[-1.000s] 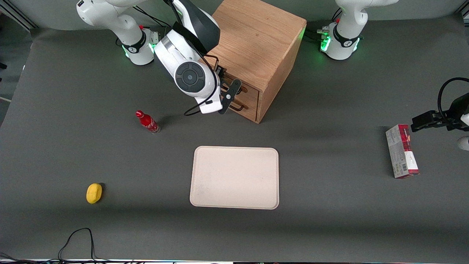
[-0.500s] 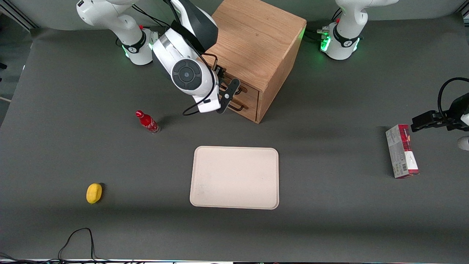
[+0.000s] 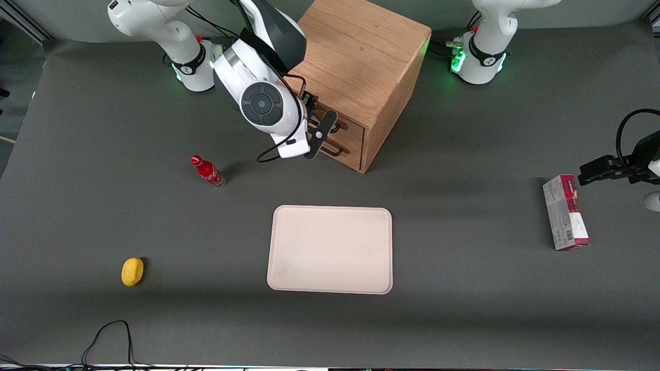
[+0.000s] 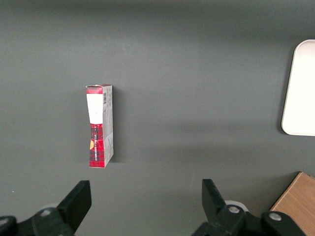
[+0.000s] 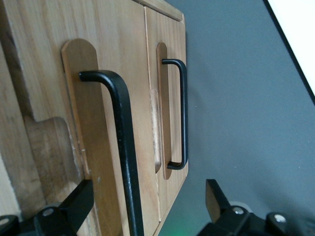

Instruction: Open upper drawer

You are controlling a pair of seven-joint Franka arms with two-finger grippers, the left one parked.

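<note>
The table (image 3: 464, 319) carries a cube-shaped wooden cabinet (image 3: 361, 51), which stands turned at an angle and, as far as I can see, is fixed by nothing, so the first danger is that a pull drags the whole cabinet over the table instead of sliding the drawer out. The upper drawer (image 3: 353, 125) is the topmost of the two fronts and looks fully closed, flush with the lower drawer (image 3: 351, 150) under it. Because the cabinet stands at an angle, a pull that does not follow the drawer's own line could jam the drawer in its guides (I judge this the most probable failure). The tool (image 5: 146, 194) hangs just in front of the upper drawer and is spread wide. The upper drawer's dark bar handle (image 5: 125, 162) passes between the two fingers (image 5: 74, 201), and neither finger seems to touch it. If the tool closes too near the tips, the thin, smooth bar may slip out once the pull begins. If it goes deeper before closing, the tips may press on the wooden front. The lower drawer's handle (image 5: 181, 113) is near and looks the same, so a small drop of the tool could bring the wrong drawer out
</note>
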